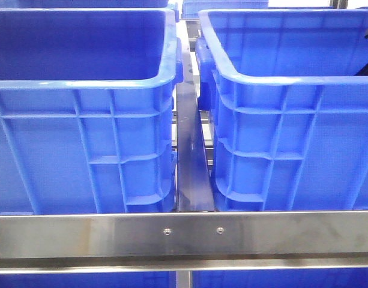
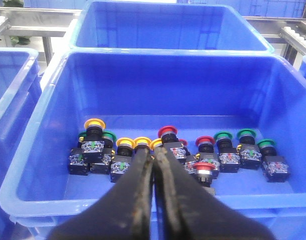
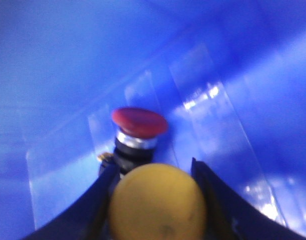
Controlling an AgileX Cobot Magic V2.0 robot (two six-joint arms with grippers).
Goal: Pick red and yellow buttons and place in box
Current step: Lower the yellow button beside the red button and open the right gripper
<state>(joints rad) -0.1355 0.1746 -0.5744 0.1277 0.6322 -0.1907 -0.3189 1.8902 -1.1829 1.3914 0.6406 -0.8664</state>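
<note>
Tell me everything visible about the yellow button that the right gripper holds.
The yellow button shows only its cap in the right wrist view: a rounded, mushroom-shaped dome, matte mustard yellow, plastic by its look, with a small dark mark near its lower part. It sits between the two dark fingers of the right gripper, which press it from both sides. Its body is hidden behind the cap. Just beyond it stands a red button on the blue box floor; whether they touch is unclear.

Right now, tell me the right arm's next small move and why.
Probably open the right gripper and let go. Its fingers are clamped on a yellow button low inside a blue box, right beside a red button already lying there. Meanwhile, the left gripper hovers shut above the supply bin.
</note>
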